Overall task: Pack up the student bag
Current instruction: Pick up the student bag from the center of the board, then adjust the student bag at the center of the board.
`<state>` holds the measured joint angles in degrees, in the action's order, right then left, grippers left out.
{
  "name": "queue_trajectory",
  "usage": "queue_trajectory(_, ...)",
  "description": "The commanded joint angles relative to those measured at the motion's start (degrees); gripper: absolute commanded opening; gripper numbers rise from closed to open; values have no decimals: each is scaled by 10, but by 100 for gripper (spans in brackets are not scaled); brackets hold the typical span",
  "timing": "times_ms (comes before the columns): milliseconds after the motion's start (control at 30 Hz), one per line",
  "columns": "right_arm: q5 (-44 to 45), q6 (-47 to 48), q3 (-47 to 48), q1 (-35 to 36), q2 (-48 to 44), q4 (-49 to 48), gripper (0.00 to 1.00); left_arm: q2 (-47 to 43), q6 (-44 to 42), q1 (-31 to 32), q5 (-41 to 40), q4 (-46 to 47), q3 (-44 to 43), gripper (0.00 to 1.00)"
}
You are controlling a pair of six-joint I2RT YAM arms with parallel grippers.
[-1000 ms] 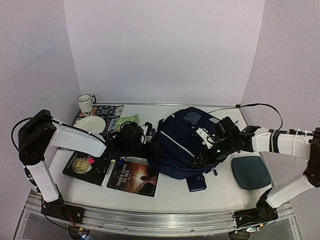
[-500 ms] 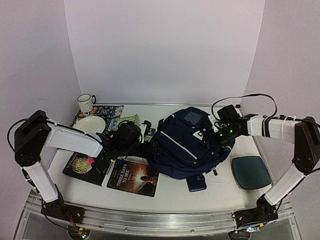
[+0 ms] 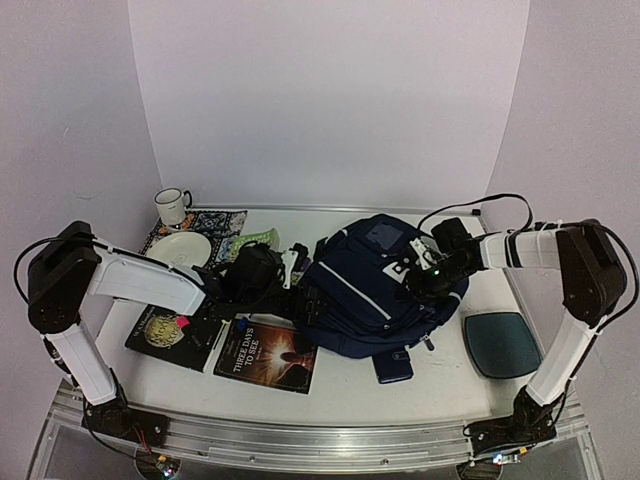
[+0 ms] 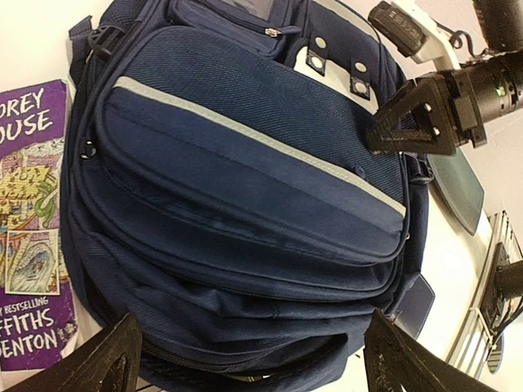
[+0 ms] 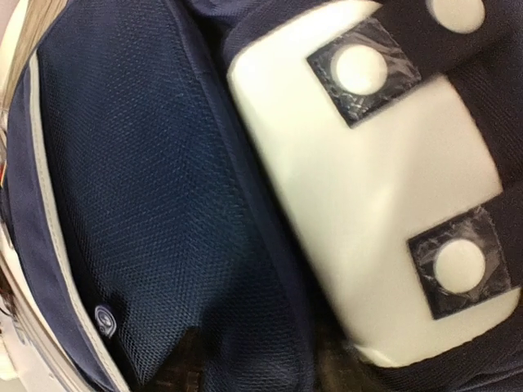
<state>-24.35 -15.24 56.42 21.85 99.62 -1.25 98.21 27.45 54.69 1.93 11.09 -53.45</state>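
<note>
Jaws on the left gripper (image 4: pixel 253 371) stand wide apart in its own wrist view, one black finger in the lower left corner and the other in the lower right, and the student bag (image 4: pixel 245 204) fills the frame between and beyond them, nothing clamped. Over to the right gripper (image 3: pixel 412 277): from above it sits down on the upper right part of the bag, but whether its jaws are parted or closed I cannot tell, since its own camera shows only fabric. That camera is right up against the white patch (image 5: pixel 368 188), with round white snaps (image 5: pixel 361 68) on dark tabs and navy mesh to the left of the frame. In the top view the bag lies flat at the centre of the table (image 3: pixel 350 385), with its pale piping stripe (image 4: pixel 253 135) running diagonally across the front pocket. Further out, a purple book (image 4: pixel 33 229) lies at the left edge of the left wrist view, just beside the bag. From above, a dark book (image 3: pixel 267 355) lies lower left of the bag, a small navy wallet (image 3: pixel 393 366) touches the bag's lower edge, and a teal pad (image 3: pixel 500 343) lies to the right. At the upper left stand a white mug (image 3: pixel 172 206) and a plate (image 3: pixel 180 248).
</note>
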Motion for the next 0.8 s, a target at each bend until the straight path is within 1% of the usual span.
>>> queue_trajectory(0, -80, -16, 22, 9, -4, -2, 18, -16, -7, 9, 1, 22, -14, 95)
queue_trajectory(33, -79, -25, 23, 9, -14, -3, 10, -15, -5, 11, -3, 21, -17, 95)
queue_trajectory(67, -75, -37, 24, 9, -24, -5, 3, -14, -3, 14, -8, 21, -21, 95)
queue_trajectory(100, -70, -47, 26, 9, -35, -6, 0, -13, 1, 17, -12, 21, -25, 95)
queue_trajectory(400, 36, -154, 46, 9, -142, -24, 0, -17, 36, 34, -61, 16, -53, 94)
queue_trajectory(633, 155, -255, 12, 14, -205, -94, 0, -24, 81, 68, -133, 4, -85, 92)
queue_trajectory(767, 205, -279, -3, 36, -220, -124, 0, -9, 109, 87, -155, -7, -110, 92)
